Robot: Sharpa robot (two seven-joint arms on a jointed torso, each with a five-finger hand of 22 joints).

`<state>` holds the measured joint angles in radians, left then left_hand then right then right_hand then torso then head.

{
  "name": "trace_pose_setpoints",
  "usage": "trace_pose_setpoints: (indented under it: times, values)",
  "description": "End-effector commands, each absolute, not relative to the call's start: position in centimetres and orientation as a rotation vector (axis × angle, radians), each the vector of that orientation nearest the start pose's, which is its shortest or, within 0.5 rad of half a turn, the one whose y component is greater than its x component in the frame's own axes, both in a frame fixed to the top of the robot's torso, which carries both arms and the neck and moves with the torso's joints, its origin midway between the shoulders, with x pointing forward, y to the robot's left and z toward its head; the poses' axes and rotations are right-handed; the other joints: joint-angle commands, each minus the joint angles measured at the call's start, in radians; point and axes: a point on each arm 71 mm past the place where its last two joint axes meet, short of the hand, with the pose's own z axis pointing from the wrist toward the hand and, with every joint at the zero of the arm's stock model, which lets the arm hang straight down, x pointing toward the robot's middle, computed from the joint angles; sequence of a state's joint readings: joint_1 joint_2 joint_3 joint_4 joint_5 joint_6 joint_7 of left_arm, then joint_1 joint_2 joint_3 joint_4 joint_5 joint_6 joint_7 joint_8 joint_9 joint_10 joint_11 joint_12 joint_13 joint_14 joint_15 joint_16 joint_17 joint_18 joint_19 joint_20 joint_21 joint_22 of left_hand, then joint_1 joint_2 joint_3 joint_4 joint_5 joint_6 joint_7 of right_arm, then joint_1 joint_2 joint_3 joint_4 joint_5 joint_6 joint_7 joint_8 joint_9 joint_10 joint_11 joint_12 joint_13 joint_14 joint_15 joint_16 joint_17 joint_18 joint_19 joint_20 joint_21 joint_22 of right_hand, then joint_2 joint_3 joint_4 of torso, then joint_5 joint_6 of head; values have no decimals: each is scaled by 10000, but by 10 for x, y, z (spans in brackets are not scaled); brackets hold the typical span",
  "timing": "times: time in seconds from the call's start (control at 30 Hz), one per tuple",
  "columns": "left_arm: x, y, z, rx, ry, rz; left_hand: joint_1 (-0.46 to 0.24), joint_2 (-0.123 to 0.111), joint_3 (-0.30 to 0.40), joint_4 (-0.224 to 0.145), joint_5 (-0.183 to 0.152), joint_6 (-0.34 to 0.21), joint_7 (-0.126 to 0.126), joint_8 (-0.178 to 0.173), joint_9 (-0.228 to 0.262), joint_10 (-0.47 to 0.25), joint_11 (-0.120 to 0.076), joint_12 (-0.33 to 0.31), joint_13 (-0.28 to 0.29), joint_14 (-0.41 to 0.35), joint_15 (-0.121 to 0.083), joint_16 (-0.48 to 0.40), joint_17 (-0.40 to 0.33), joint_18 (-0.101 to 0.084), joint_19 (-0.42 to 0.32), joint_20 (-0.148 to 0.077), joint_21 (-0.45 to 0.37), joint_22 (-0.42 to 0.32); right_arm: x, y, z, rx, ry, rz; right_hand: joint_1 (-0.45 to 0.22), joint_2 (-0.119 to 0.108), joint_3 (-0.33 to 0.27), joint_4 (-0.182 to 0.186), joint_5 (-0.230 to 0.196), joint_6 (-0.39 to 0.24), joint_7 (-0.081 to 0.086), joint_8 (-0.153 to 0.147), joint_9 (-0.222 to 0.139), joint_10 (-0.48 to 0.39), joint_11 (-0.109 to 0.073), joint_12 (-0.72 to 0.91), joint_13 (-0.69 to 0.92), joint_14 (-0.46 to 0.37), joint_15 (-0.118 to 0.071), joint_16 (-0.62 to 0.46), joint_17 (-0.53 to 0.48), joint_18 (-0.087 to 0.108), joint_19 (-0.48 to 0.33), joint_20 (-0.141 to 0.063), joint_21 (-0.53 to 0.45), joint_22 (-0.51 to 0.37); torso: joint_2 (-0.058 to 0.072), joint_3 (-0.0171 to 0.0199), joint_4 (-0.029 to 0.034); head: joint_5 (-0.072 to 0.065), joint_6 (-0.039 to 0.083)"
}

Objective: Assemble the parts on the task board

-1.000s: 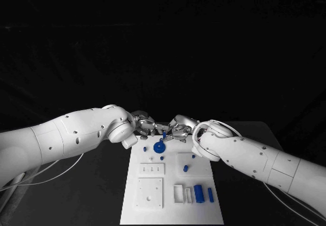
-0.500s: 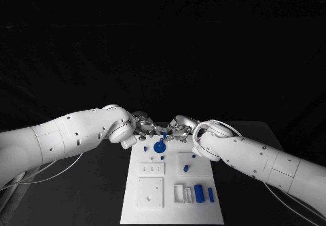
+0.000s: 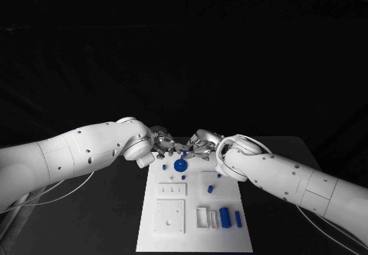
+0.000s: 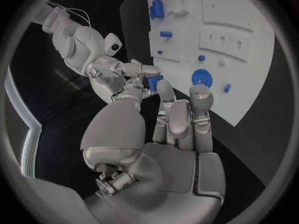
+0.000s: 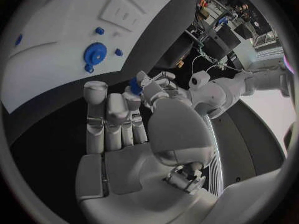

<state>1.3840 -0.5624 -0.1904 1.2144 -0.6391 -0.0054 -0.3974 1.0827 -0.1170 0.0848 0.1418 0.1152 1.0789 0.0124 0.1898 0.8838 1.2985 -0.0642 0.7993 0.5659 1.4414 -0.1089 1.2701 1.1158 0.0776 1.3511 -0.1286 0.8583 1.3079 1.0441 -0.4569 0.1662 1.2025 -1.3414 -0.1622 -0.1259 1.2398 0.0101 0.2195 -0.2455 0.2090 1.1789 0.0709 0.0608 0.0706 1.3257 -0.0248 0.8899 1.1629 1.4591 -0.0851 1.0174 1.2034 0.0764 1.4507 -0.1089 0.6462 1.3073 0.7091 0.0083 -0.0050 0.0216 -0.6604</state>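
- The left hand (image 3: 162,142) and right hand (image 3: 201,145) meet fingertip to fingertip over the far end of the task board (image 3: 193,234).
- A small blue part (image 4: 154,82) sits among those fingertips; which hand truly pinches it cannot be told.
- A blue gear (image 3: 180,166) lies on the board just below the fingers.
- Both palms are hidden behind the wrists in the head view.

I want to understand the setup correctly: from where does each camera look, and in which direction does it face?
Head view: on the robot's head, looking down at the task board; both white arms enter.
Left wrist view: behind the left hand, facing the board and the right hand.
Right wrist view: behind the right hand, facing the left hand.
All share the blue gear and the small blue part between the hands.
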Motion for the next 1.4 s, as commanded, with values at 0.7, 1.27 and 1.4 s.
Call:
trace_pose_setpoints:
  times: [0.7, 1.27, 1.4]
  values:
    - [540, 152, -196, -4810, 22964, -6973, -44, 263, -91, -293, -73, -44, 52, 6, -68, -82, 47, -104, -42, -120, -8, -131, -87, -133, 94, 7, -474, 462, 523, -88, -224, 266, 18170, 8263, -61, -41, 38, 83, 109, 57, -25, 22, 22, 54, -51, 24, -3, 61, -46, 46, 16, -109, 74, 5, 56, 804, -4, -4, 3, 33, -65]
    - [541, 154, -196, -4831, 23009, -6929, -70, 655, -337, -716, -55, -60, 63, -20, -161, -95, 52, -107, -46, -134, -2, -159, -105, -147, 168, 9, -722, 608, 521, -87, -223, 228, 18126, 8305, -61, -41, 38, 83, 109, 57, -25, 22, 22, 54, -51, 24, -3, 61, -46, 46, 16, -109, 74, 5, 56, 804, -2, 10, 4, 52, -106]
    - [541, 155, -196, -4789, 23031, -6892, -58, 766, -409, -846, -45, -57, 61, -24, -182, -102, 53, -104, -46, -135, -1, -156, -99, -150, 172, 10, -745, 613, 521, -88, -223, 230, 18113, 8291, -66, -46, 51, 99, 123, 71, -30, 23, 24, 68, -56, 42, 7, 66, -50, 55, 26, -109, 84, 1, 91, 810, 0, 10, -5, 63, -124]
